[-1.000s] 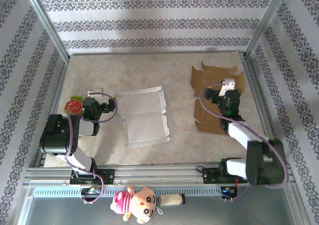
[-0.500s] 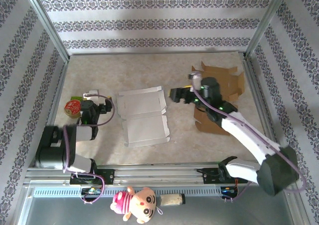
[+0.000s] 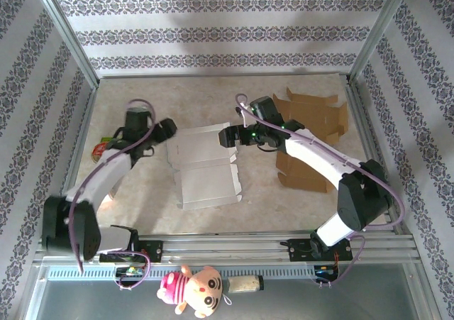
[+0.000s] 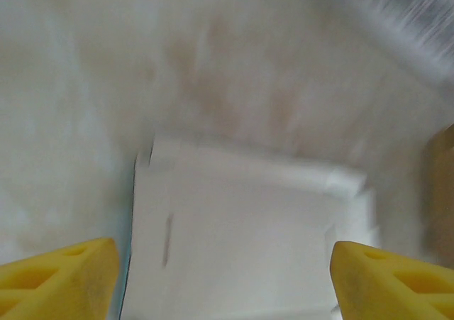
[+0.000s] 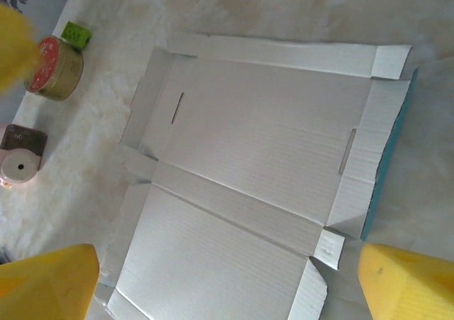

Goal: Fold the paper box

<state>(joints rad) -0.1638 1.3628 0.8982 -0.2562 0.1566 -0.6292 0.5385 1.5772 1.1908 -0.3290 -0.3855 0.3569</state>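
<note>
**A:** Table, pale mottled top. Paper box lies near the middle, white, flat and unfolded: two big panels, flaps out.

**B:** Anything else large?

**A:** Brown cardboard to the right of it, also flat. The right arm crosses over it and hides part.

**B:** The box against the jaws?

**A:** It lies between them. Left gripper is at its far-left corner, right gripper at its far-right flap. Both stand spread wide, nothing in either.

**B:** Wrist views?

**A:** Right wrist: the box is spread below the right gripper, its near panel cut off at the frame's bottom. Left wrist: the box's far edge lies between the fingers of the left gripper. That view is badly blurred, so contact with the paper can't be told, possibly none.

**B:** Small things?

**A:** Red-lidded tin left of the box, green block beside it, pinkish roll nearer. From above the left arm half hides the tin.
</note>
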